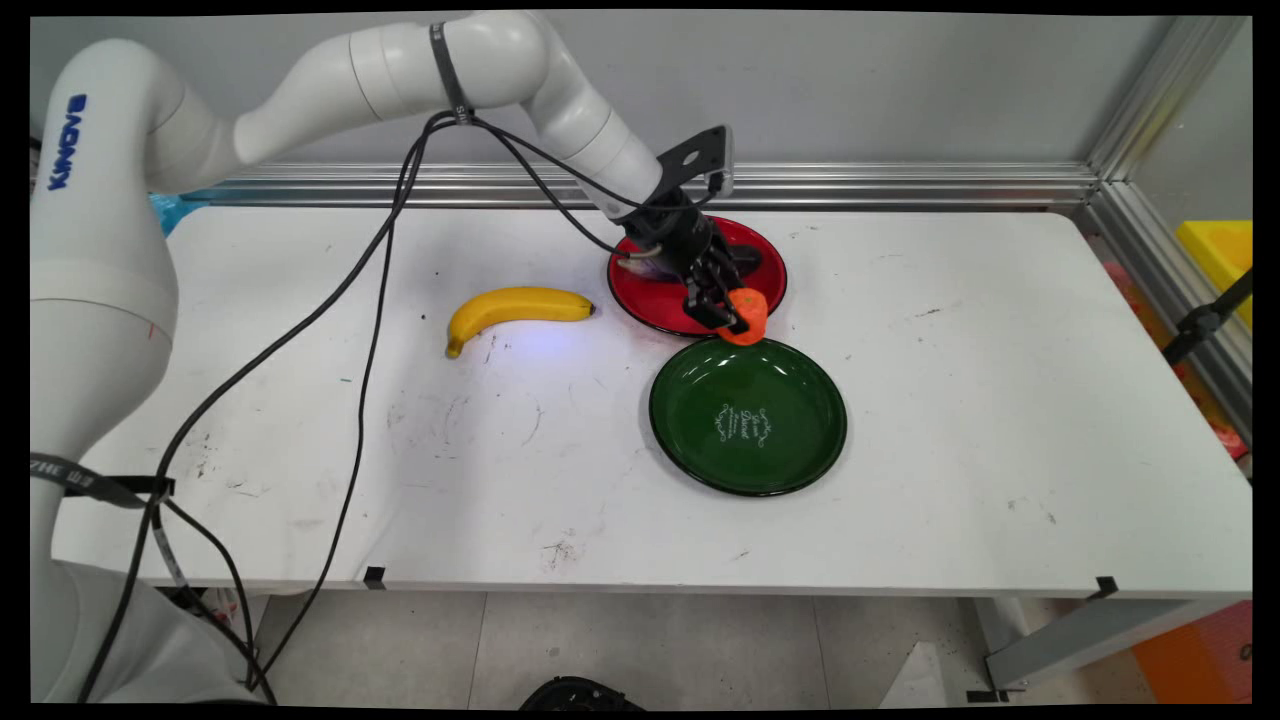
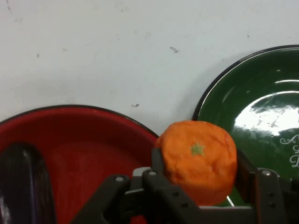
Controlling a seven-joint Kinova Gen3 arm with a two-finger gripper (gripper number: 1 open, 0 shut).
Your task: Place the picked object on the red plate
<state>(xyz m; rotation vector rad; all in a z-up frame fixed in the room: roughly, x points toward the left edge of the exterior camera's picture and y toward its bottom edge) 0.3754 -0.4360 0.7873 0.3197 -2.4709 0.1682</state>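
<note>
- Main view is showing the gripper at the centre of the frame, clenching an orange between its fingers.
- Orange is hanging over the gap where the red plate and the green plate are meeting.
- Hand view is showing a dark thing lying on the red plate, lower left.
- Banana is lying on the table, left of the plates.

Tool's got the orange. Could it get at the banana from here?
Probably not yet: the tool is shut on the orange. The table around the banana is bare, so approach looks free.
</note>
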